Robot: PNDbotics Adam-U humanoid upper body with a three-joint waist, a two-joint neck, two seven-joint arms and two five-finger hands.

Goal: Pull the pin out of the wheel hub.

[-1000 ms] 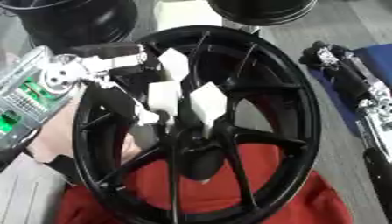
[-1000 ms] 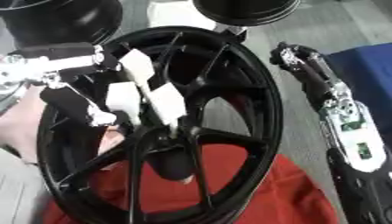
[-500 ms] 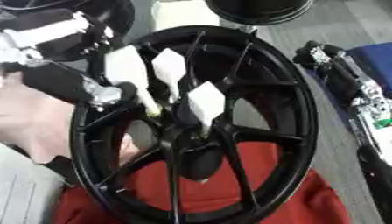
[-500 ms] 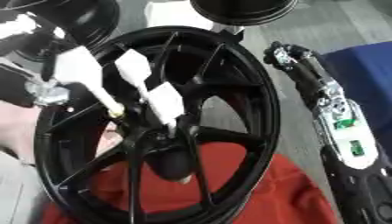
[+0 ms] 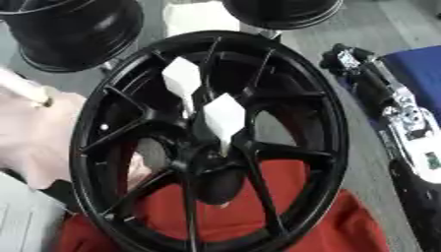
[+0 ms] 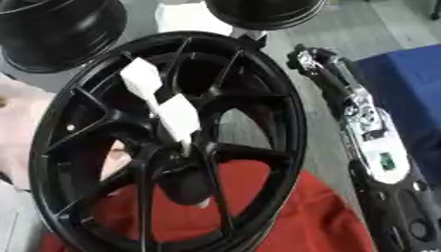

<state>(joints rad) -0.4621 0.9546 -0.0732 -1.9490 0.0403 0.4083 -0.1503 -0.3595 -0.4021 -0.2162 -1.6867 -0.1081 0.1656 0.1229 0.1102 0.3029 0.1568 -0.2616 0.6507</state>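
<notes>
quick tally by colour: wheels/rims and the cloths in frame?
Black wheels: 3, the big spoked wheel, one rim top left, one at top centre
Red cloth: 1
Blue cloth: 1
Pink cloth: 1
Total: 6

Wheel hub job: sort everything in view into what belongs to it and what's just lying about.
Belongs: black wheel; two white-tabbed pins at its hub; white piece with brass tip, left edge, maybe a pulled pin.
Lying about: two spare black rims; red cloth; pink cloth; blue surface; right hand, idle beside the wheel.
</notes>
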